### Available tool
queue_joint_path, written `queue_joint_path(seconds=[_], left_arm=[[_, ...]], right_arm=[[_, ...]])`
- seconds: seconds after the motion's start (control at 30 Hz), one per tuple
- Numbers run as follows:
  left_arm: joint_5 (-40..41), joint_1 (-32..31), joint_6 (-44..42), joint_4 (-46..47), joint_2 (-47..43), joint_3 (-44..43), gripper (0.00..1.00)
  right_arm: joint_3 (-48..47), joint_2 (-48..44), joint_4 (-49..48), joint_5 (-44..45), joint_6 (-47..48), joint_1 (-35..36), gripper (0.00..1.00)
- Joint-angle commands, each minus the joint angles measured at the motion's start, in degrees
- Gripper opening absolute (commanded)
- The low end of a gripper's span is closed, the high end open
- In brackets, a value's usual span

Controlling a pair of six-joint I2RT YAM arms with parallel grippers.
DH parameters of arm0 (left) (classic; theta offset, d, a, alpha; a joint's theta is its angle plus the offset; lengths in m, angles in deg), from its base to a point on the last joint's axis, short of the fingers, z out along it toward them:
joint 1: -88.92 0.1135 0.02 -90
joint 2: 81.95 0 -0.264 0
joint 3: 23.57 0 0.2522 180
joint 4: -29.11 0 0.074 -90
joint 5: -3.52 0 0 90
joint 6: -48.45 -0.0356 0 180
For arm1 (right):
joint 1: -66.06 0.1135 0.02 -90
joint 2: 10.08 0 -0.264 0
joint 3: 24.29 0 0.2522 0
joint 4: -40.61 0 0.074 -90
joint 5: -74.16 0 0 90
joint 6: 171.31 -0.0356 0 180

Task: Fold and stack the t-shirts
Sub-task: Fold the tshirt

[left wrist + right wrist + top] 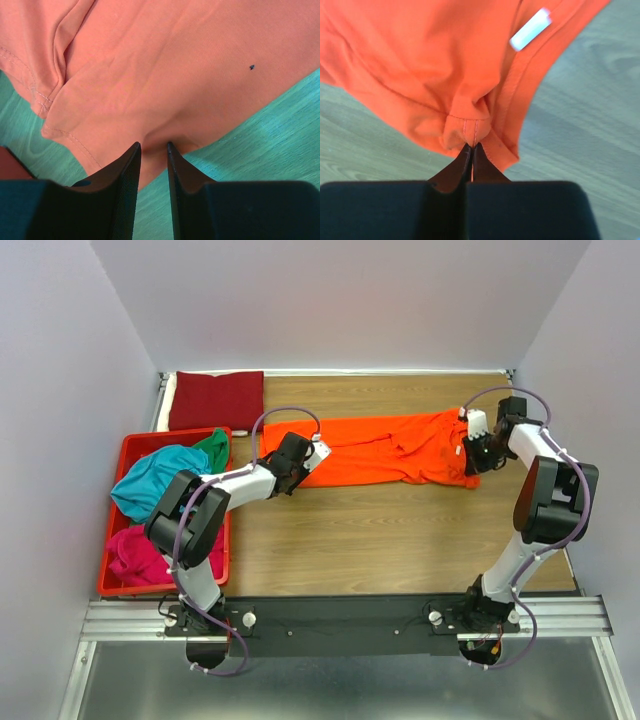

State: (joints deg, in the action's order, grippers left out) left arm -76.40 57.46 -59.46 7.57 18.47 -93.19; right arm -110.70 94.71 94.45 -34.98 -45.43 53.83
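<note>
The right tool (471,146) is clamped on the orange tee (385,452) at its right end. The left tool (153,145) is part open over its left edge. The tee lies spread across the tabletop (380,530), centre frame.

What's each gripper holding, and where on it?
The right gripper pinches the orange t-shirt on a seam beside the collar; the left gripper holds nothing, part open over its opposite edge.

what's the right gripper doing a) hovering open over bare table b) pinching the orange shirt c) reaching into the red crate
b, in the wrist view the right gripper has its fingers closed on a bunched fold of the orange shirt.
</note>
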Motion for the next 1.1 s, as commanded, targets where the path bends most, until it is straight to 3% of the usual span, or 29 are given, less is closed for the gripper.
queue_joint_path(seconds=[0.0, 0.27, 0.67, 0.77, 1.0, 1.07], left_arm=[[0.55, 0.26, 0.86, -0.84, 1.71, 0.22, 0.35], [0.55, 0.35, 0.86, -1.02, 1.88, 0.48, 0.36], [0.11, 0.88, 0.95, -1.37, 2.32, 0.31, 0.35], [0.02, 0.96, 0.86, -1.37, 2.41, 0.22, 0.35], [0.46, 0.88, 1.21, -1.37, 1.27, -0.04, 0.37], [0.72, 0.88, 1.65, -1.19, -0.48, -0.48, 0.38]], right_arm=[[-3.2, 0.15, -3.14, 1.63, -2.38, -0.87, 0.01], [-3.82, -1.61, -14.83, 5.33, -9.6, -0.87, 0.01], [-6.98, 2.17, -15.9, 10.61, -6.96, -0.95, 0.01], [-7.78, 3.83, -15.82, 9.56, -7.05, -0.95, 0.06], [-6.64, 6.04, -16.51, 11.58, -7.93, -0.95, 0.39], [-4.62, 4.46, -17.74, 10.79, -8.19, -0.95, 0.44]])
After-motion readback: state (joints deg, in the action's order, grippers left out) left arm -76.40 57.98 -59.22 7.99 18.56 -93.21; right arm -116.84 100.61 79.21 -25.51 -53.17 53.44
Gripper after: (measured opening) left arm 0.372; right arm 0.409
